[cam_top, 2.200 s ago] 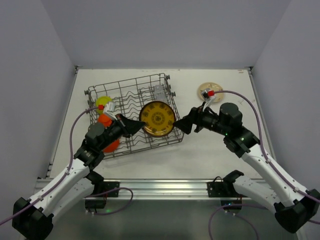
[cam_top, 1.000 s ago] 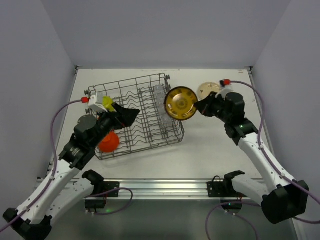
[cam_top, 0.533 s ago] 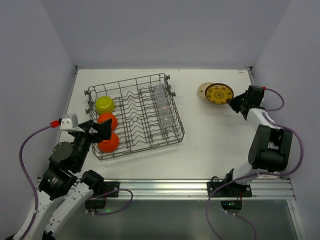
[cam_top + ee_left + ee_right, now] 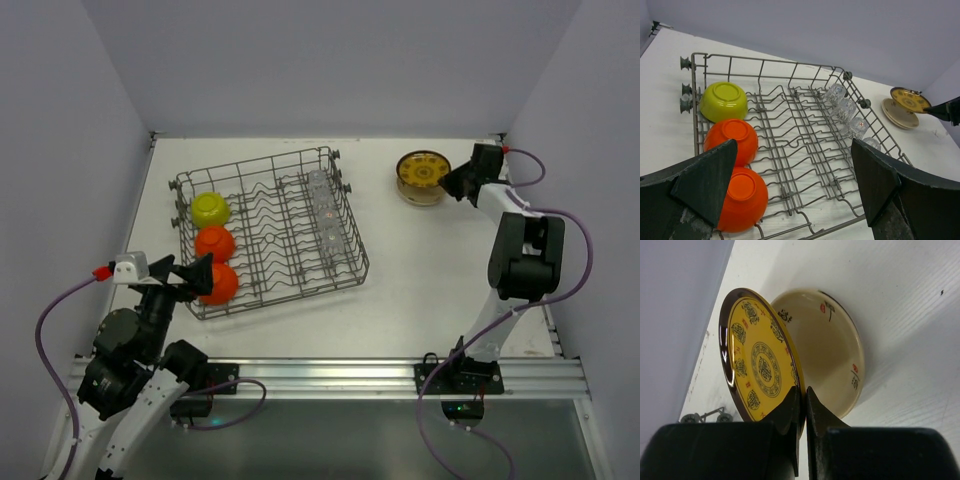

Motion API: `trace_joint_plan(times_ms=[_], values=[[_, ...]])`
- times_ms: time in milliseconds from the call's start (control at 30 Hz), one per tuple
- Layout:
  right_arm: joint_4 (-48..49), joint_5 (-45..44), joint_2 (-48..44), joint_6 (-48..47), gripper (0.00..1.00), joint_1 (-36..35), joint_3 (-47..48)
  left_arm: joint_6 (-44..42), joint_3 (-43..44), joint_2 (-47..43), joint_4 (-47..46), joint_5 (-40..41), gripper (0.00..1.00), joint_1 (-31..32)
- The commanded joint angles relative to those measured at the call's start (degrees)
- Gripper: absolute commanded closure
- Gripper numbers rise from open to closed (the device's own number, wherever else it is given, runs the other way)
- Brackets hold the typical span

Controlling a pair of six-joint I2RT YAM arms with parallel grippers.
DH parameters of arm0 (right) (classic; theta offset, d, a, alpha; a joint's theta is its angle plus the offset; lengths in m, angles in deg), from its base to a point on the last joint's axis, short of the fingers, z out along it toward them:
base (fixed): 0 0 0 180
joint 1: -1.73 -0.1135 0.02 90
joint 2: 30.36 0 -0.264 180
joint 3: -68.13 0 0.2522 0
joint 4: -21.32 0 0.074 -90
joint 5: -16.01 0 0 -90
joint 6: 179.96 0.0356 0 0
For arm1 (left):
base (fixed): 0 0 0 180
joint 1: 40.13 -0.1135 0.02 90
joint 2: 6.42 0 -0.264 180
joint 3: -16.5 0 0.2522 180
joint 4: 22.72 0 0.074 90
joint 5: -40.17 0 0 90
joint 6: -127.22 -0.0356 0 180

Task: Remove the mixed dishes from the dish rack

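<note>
Right tool (image 4: 801,392) pinches rim of round brown-gold patterned plate (image 4: 760,370), tilted over round cream plate (image 4: 835,360) at 1 o'clock. Lower your edge level, then release. Left tool (image 4: 792,150) spread.

The brown-gold patterned round plate (image 4: 421,168) left the grey wire dish rack (image 4: 280,294), where the left gripper had held it up above the right half 2.2 s before; the right gripper (image 4: 448,182), its fingers (image 4: 787,410) pinched on the plate's rim, took it over from the left gripper in the air, carried it over the white tabletop (image 4: 430,280) to the far right, and lowered it, tilted, over the stacked cream plates (image 4: 420,195); the right arm stretched out toward that corner; the left gripper (image 4: 195,278) drew back from above the round orange bowls (image 4: 214,242) to just outside the rack's near left corner, uncovering them.
</note>
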Motion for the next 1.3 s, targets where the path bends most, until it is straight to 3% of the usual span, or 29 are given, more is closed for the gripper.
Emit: trace_joint_plan(times_ms=[0, 200, 467, 533, 833, 967, 1000, 1133, 1267], values=[[1.5, -2.7, 0.6, -0.1, 0.97, -0.6, -0.6, -1.2, -0.6, 0.2, -1.8, 0.6, 0.0, 0.2], [-1.1, -3.0, 1.3, -0.7, 0.95, -0.4, 0.8, -1.3, -0.8, -0.7, -2.0, 0.2, 0.0, 0.1], [-3.3, -1.8, 2.0, -1.2, 0.76, -0.4, 1.8, -1.3, -0.9, -0.9, -2.0, 0.1, 0.0, 0.2], [-3.5, -1.8, 1.3, -1.2, 0.58, -0.4, 1.2, -1.3, -0.9, -0.8, -2.0, 0.0, 0.0, 0.2], [-5.6, -3.4, -3.1, -3.9, 0.29, -1.1, 0.6, -1.4, -0.9, 0.2, -2.2, -0.1, 0.0, 0.1], [-5.1, -5.5, -10.3, -7.3, 0.1, -3.2, -3.0, -1.2, -0.9, 1.5, -2.1, 0.6, 0.0, 0.1], [-5.0, -7.1, -12.5, -8.5, 0.01, -5.7, -3.7, -1.1, -0.8, 2.8, -2.1, 0.9, 0.0, 0.1], [-2.5, -13.2, -25.0, -16.0, 0.01, -13.5, -8.6, 2.0, 1.1, 8.8, 1.1, 6.2, 0.0, 0.1], [-2.5, -4.3, -35.2, -18.7, 0.01, -18.1, -12.9, 9.8, 6.2, 17.5, 8.2, 14.9, 0.0, 0.1]])
